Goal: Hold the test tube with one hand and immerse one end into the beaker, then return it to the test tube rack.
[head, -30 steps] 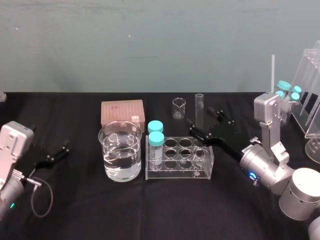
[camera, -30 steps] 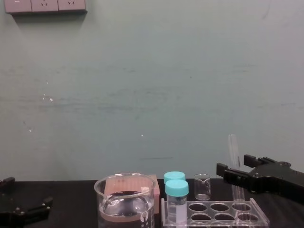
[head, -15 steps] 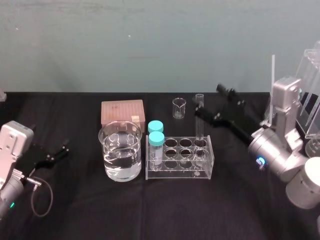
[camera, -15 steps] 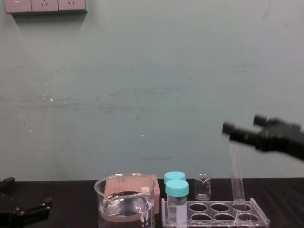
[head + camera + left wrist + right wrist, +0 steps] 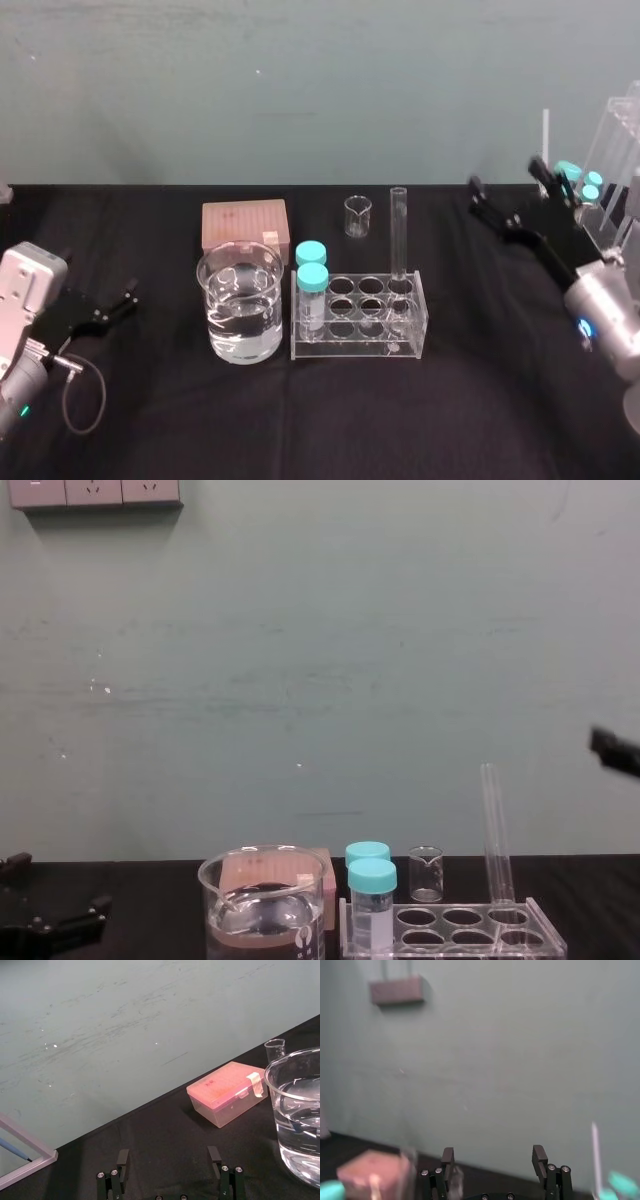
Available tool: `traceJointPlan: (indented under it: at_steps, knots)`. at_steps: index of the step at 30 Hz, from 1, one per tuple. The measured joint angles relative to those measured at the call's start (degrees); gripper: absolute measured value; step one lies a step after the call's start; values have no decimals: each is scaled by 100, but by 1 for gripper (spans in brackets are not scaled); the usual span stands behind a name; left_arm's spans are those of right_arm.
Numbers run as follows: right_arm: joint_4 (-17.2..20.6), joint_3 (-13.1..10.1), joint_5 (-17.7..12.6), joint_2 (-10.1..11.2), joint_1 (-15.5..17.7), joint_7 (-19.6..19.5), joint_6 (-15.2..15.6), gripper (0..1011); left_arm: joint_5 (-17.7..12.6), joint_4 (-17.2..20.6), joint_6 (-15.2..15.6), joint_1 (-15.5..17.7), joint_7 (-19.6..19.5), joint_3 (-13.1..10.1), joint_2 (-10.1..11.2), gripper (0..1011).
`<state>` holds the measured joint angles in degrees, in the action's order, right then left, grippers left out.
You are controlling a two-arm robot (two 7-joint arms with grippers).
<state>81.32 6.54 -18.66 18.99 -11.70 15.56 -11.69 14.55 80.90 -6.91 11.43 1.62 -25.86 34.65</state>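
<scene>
Tall clear glass test tube (image 5: pixel 399 230) stands in the clear acrylic rack (image 5: pixel 350 346); black right gripper (image 5: pixel 503 172), jaws wide, empty, should withdraw without clipping it.

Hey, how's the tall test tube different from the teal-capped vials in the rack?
The test tube is tall, thin and uncapped; the vials are short, wider and teal-capped. The test tube stands at the rack's right end, the vials at its left. Both are clear, upright.
</scene>
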Motion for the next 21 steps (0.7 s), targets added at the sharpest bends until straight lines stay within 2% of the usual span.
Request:
traceJointPlan:
  at_steps: [6, 11, 15, 21]
  knots:
    - [-277, -21, 196, -65, 202, -178, 368, 1000, 0, 0, 0, 0, 0, 0, 0, 1000]
    - [-491, 17, 291, -152, 224, -179, 605, 1000, 0, 0, 0, 0, 0, 0, 0, 1000]
    - [-566, 36, 355, -184, 209, -177, 701, 1000, 0, 0, 0, 0, 0, 0, 0, 1000]
    - [-554, 34, 351, -177, 209, -178, 690, 1000, 0, 0, 0, 0, 0, 0, 0, 1000]
